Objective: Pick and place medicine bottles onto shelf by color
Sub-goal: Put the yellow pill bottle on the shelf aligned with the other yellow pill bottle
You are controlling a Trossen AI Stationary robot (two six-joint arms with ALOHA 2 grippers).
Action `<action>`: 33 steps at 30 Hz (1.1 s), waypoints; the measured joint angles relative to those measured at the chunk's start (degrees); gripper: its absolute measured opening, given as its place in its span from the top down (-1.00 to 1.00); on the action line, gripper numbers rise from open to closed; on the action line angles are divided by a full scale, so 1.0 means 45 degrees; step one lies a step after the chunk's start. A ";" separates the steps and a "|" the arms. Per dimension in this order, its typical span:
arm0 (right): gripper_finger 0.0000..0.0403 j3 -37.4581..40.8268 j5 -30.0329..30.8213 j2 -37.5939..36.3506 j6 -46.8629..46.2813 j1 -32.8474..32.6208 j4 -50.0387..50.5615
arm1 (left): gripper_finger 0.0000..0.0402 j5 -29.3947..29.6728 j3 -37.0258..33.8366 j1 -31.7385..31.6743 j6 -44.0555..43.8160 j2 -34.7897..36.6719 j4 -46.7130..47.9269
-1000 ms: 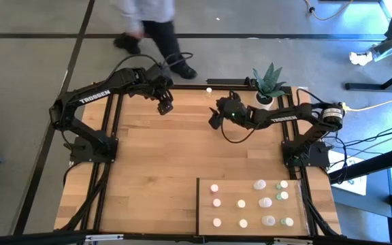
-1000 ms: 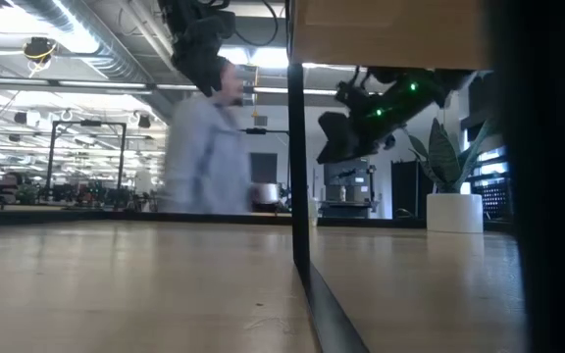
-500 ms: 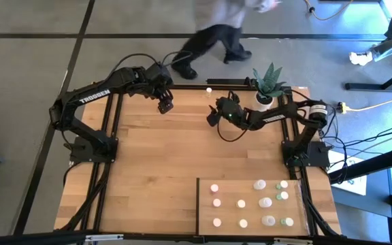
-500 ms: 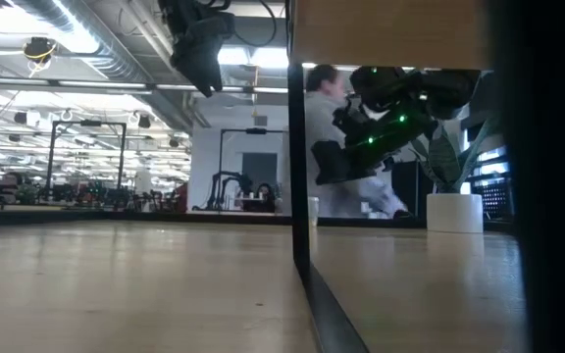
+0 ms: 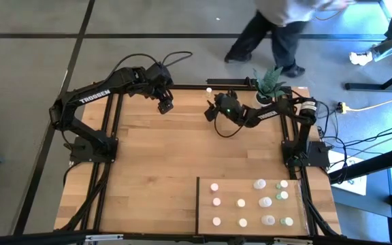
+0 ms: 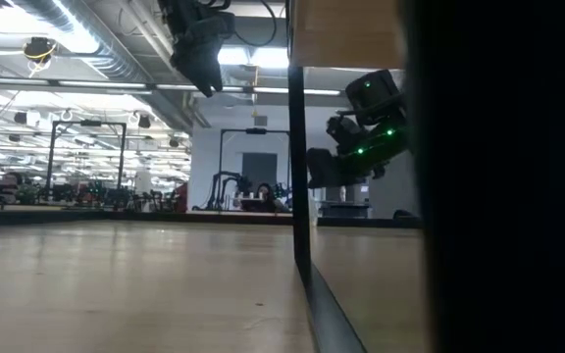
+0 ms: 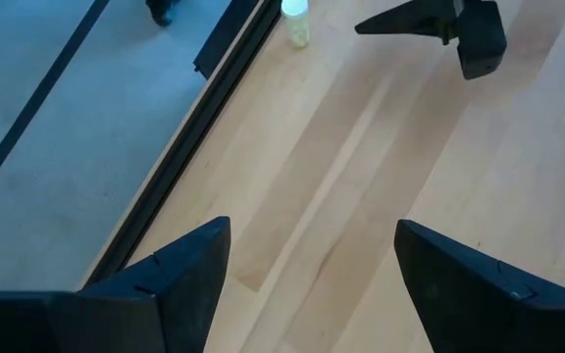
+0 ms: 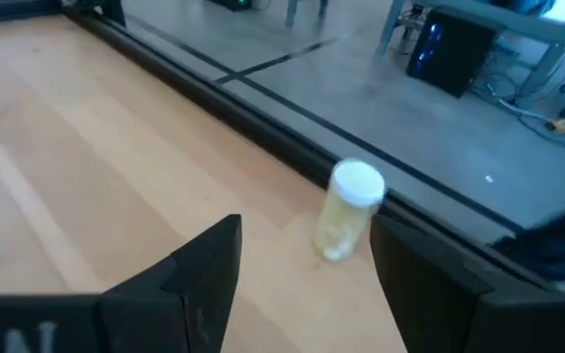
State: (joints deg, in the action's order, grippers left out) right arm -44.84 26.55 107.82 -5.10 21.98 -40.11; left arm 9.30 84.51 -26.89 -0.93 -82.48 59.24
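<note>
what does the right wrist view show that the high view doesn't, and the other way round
Only the right wrist view shows the lone bottle close up: upright, white cap, pale yellowish contents, just ahead of the open right claw.
Only the high view shows the shelf with the other bottles, the left claw, the plant and a person.
Both show that bottle by the table's far edge.
</note>
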 joint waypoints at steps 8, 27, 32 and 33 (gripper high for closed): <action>-0.13 -0.0083 -0.0031 0.0167 0.0195 0.0002 0.0002 | -0.40 0.0005 0.0000 -0.0058 -0.0005 0.0000 0.0000; -0.13 -0.0083 -0.0303 0.0162 0.0243 0.0000 -0.0984 | -0.40 0.0000 0.0002 -0.0058 -0.0093 0.0000 0.0003; -0.13 -0.0083 0.0224 0.0159 0.0731 0.0000 -0.1099 | -0.40 0.0000 0.0005 -0.0053 -0.0104 0.0000 0.0007; -0.13 -0.0083 0.0269 0.0158 0.0862 0.0000 -0.1065 | -0.40 0.0000 0.0005 -0.0053 -0.0107 0.0000 0.0006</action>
State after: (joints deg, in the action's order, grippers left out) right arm -45.21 27.76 108.54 -1.22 21.98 -44.90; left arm 9.30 84.53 -27.14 -1.41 -82.48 59.27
